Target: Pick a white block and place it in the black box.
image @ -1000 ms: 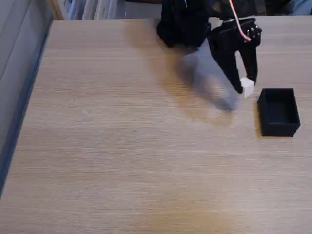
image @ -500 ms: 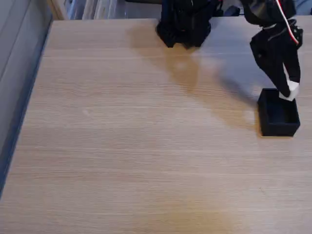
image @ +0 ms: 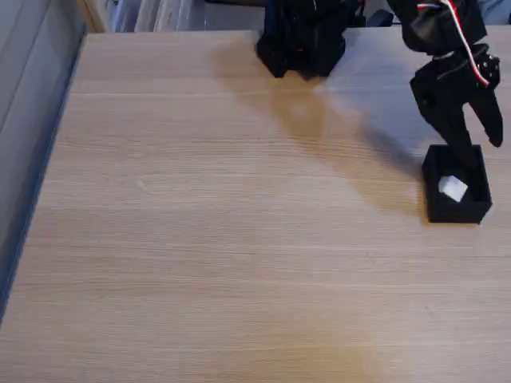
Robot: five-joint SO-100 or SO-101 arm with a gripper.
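At the right edge of the fixed view, the white block point(image: 453, 188) lay inside the black box point(image: 456, 211) on the tabletop point(image: 200, 223). The gripper point(image: 481, 148) hung just above it, jaws spread and empty, block directly below.

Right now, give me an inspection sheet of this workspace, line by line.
Surface: wooden table, light grain, bare across most of it.
Job's things: white block lies inside the black box, near the table's right edge in the fixed view.
Clutter: nothing seen.
Grippers: gripper open above the box's far wall, holding nothing.
Cables: red and white wires run along the arm.
Surroundings: arm base at the far edge; grey panel on the left.
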